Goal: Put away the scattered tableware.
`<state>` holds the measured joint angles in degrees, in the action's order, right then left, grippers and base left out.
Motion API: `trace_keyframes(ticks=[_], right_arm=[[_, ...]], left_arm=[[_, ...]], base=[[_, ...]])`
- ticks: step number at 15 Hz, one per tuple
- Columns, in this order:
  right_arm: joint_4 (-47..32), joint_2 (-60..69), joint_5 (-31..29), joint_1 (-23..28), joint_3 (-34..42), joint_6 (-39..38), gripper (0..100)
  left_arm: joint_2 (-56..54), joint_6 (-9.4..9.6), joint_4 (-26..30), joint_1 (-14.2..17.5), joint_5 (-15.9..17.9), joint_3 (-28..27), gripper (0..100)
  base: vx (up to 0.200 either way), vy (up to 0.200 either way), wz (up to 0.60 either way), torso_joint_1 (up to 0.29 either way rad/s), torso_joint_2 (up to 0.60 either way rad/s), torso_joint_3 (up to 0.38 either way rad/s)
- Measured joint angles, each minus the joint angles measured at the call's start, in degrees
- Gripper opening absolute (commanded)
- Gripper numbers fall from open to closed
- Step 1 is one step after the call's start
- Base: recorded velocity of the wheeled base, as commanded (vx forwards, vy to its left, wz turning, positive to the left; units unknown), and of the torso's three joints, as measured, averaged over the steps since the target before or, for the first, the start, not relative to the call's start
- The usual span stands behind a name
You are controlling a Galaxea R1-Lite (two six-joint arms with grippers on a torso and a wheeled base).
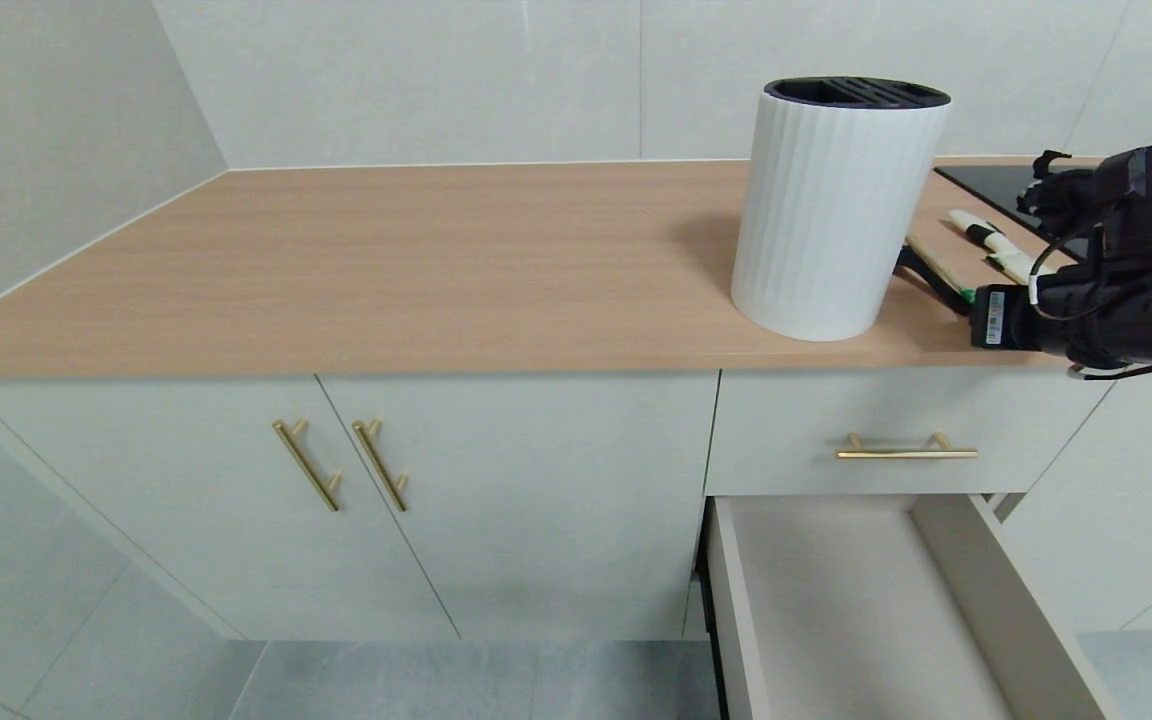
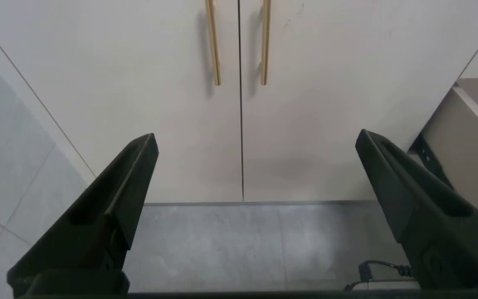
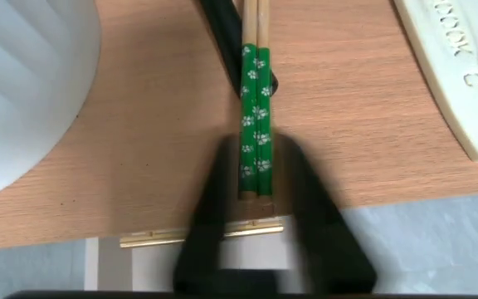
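A pair of wooden chopsticks (image 3: 254, 100) with green flowered ends lies on the wooden counter (image 1: 386, 270), its ends at the front edge. My right gripper (image 3: 256, 170) is shut on those green ends, a finger (image 3: 210, 216) pressed to each side. In the head view the chopsticks (image 1: 936, 265) lie just right of a white ribbed holder (image 1: 836, 210) with a black slotted top, and my right gripper (image 1: 978, 305) is at the counter edge. A black utensil (image 3: 222, 37) lies against the chopsticks. My left gripper (image 2: 256, 145) hangs open low before the cabinet doors.
A white flat utensil (image 1: 986, 245) lies right of the chopsticks, near a black hob (image 1: 996, 185). Below the counter, a closed drawer with a gold handle (image 1: 906, 452) sits above an open, bare drawer (image 1: 836, 600). Two cabinet doors (image 1: 336, 500) stand at the left.
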<state>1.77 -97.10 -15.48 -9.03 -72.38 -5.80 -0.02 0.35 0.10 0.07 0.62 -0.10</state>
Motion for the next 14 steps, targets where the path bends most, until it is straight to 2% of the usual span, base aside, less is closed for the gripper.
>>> trace_keyframes(ticks=[5,10,14], right_arm=[[0.55,5.95,-0.15,-0.13,1.34,-0.49,0],[-2.55,17.83,-0.11,-0.61,7.11,-2.18,0],[-17.64,27.59,2.10,-0.69,9.05,-4.60,0]], left_arm=[[0.00,0.00,0.00,0.00,0.00,0.00,100],[0.00,-0.02,0.00,0.00,0.00,0.00,100],[0.00,0.00,0.00,0.00,0.00,0.00,100]], base=[[0.000,0.000,0.00,0.000,0.00,0.000],[0.000,0.000,0.00,0.000,0.00,0.000],[0.000,0.000,0.00,0.000,0.00,0.000]])
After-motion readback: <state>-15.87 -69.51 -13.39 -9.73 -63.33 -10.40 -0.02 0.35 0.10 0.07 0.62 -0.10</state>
